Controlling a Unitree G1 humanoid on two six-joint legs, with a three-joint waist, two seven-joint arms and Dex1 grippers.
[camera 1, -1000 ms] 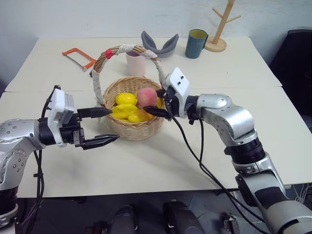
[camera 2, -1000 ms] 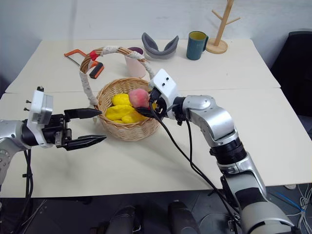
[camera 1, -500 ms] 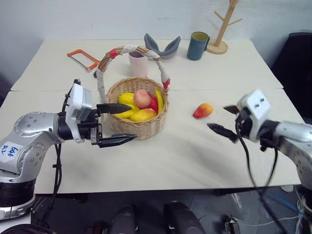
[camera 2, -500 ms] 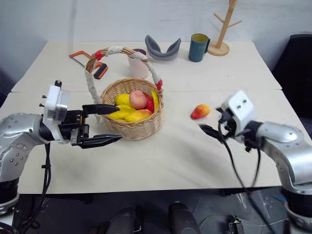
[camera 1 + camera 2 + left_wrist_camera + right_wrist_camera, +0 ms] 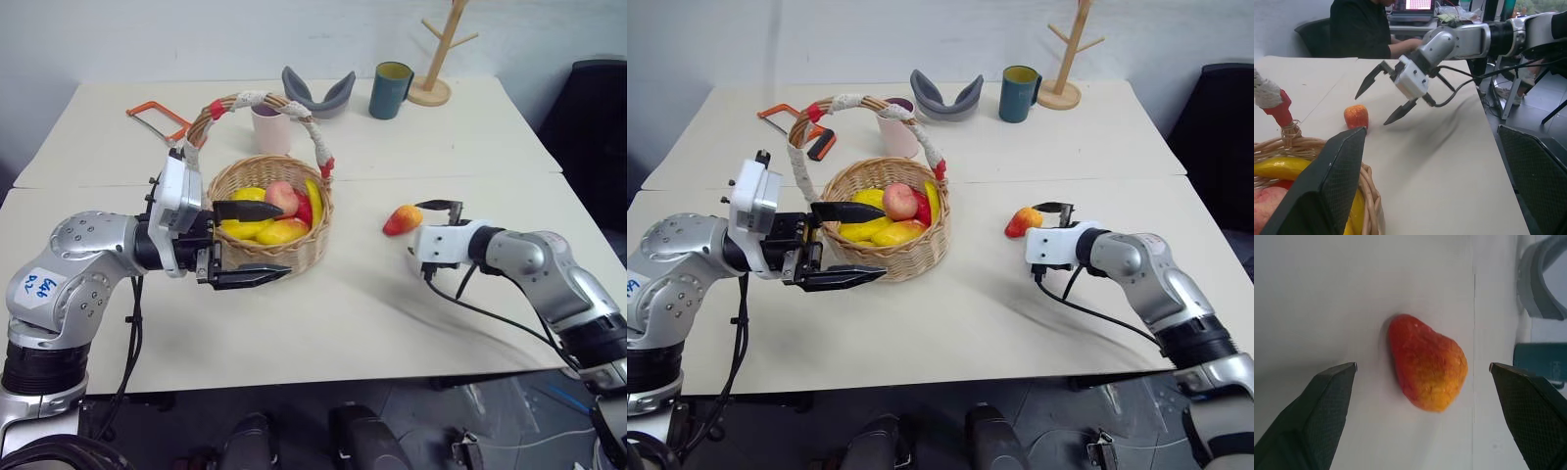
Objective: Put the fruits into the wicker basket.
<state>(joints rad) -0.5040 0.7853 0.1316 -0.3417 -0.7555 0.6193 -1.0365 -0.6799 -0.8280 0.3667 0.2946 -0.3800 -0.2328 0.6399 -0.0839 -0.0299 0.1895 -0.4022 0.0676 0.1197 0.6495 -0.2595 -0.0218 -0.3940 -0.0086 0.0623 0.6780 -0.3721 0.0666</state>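
Note:
The wicker basket (image 5: pixel 277 253) stands at the middle left of the table, with a pink peach (image 5: pixel 284 196) lying on several yellow and red-yellow fruits (image 5: pixel 253 228) inside. A red-orange mango (image 5: pixel 403 219) lies on the table to the basket's right. My right gripper (image 5: pixel 1372 108) is open still well above and short of the mango, its fingers (image 5: pixel 1327 404) spread without touching it. My left gripper (image 5: pixel 285 239) is open and empty at the basket's near left side, one finger over the rim and the other in front of the wall.
Behind the basket stand a pink cup (image 5: pixel 269 125), an orange hacksaw (image 5: pixel 157 116), a grey curved cushion (image 5: pixel 318 90), a teal mug (image 5: pixel 389 88) and a wooden mug tree (image 5: pixel 441 59). A person (image 5: pixel 1361 29) sits beyond the table's right end.
My right gripper has left the peach in the basket, swung right and down toward the mango, and rolled its wrist. My left gripper has shifted slightly toward the basket.

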